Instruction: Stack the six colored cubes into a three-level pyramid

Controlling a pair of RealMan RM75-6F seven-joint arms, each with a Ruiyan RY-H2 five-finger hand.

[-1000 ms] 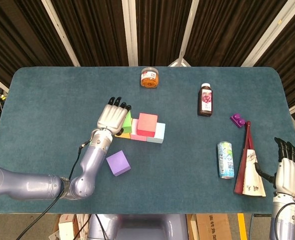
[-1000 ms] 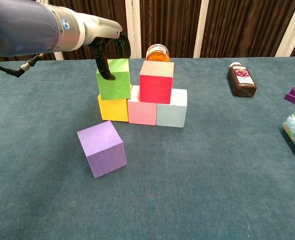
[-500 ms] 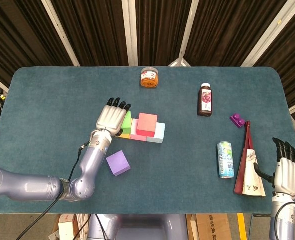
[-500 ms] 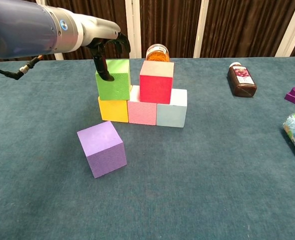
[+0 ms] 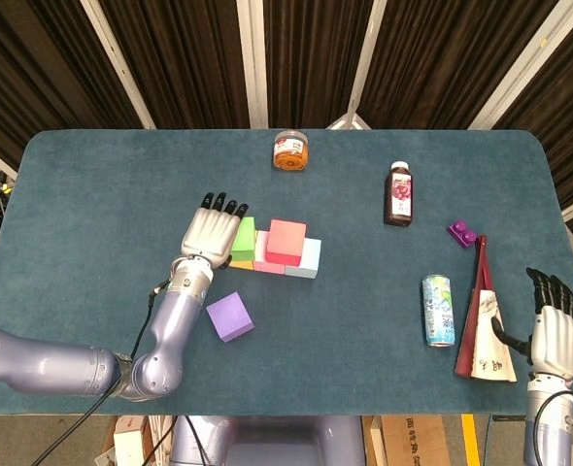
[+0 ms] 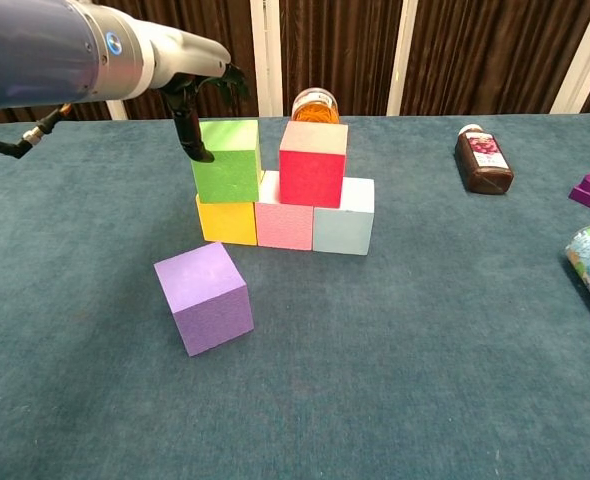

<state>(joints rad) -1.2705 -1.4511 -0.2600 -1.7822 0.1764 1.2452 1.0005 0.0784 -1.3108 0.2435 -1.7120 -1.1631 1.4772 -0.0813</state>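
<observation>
Yellow [image 6: 225,220], pink [image 6: 283,223] and light blue [image 6: 343,217] cubes stand in a row. A green cube [image 6: 227,160] sits on the yellow one, and a red cube [image 6: 313,163] sits on the pink and light blue ones. The purple cube [image 6: 203,297] lies alone in front, turned askew. My left hand [image 5: 209,233] hovers at the green cube's [image 5: 245,236] left upper edge with its fingers [image 6: 197,110] apart, holding nothing. My right hand [image 5: 556,330] stays off the table's right front corner, fingers extended and empty.
An orange jar [image 6: 315,104] stands just behind the stack. To the right are a dark juice bottle [image 5: 399,193], a small purple brick [image 5: 462,232], a lying can [image 5: 438,310] and a maroon-and-white pouch [image 5: 484,320].
My left hand has slid left off the green cube's face, and the green cube stays on the stack. The right hand drifted slightly lower.
</observation>
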